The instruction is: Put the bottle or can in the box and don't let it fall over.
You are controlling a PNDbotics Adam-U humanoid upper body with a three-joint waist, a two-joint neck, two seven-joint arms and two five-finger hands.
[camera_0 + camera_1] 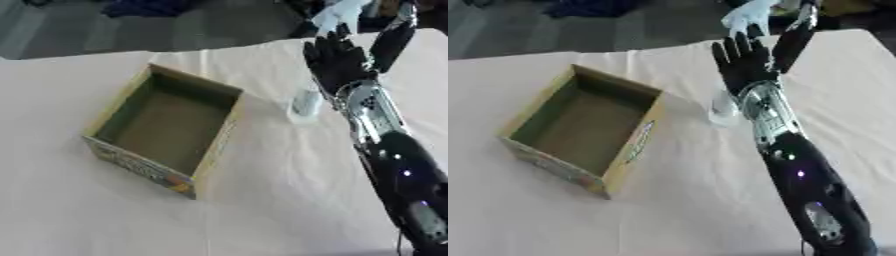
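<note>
A small clear bottle (305,104) stands upright on the cloth-covered table, just right of the open cardboard box (166,127). My right hand (337,60) hovers above and in front of the bottle, fingers straight and spread, holding nothing. Part of the bottle is hidden behind the wrist in the right eye view. The box (579,130) is empty inside. My left hand shows in neither view.
A pale cloth covers the table (262,200). A person's gloved hand (341,15) and a dark arm show at the far edge above my hand. The table's far edge runs behind the box, with dark floor beyond.
</note>
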